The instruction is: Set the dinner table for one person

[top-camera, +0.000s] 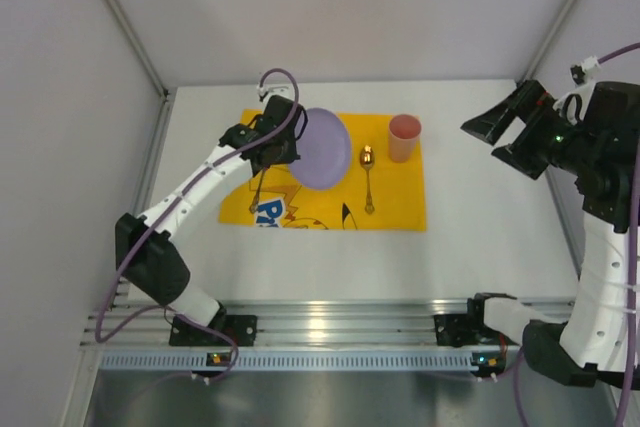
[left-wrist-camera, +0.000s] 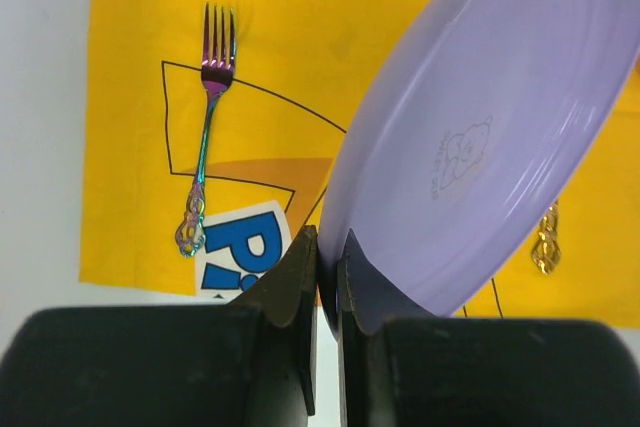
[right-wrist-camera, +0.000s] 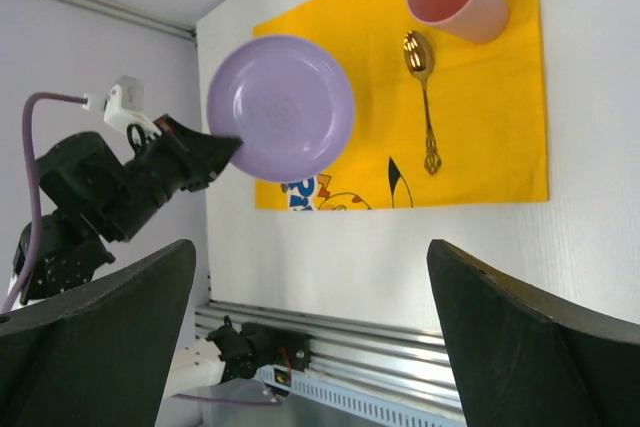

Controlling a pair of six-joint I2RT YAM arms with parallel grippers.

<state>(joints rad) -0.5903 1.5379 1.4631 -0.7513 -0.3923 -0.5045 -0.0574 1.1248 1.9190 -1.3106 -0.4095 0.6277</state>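
The white table (top-camera: 480, 237) lies beneath both arms. At left, the left gripper (left-wrist-camera: 328, 272) is clamped on the rim of a tilted purple plate (left-wrist-camera: 480, 137), held above a yellow cloth (left-wrist-camera: 130, 67). A fork (left-wrist-camera: 205, 127) lies on the cloth's left, hard to make out from above. A spoon (top-camera: 367, 179) and pink cup (top-camera: 404, 137) sit further right. The right gripper (right-wrist-camera: 308, 247) hangs raised near the table's right edge, its 2 fingers wide apart.
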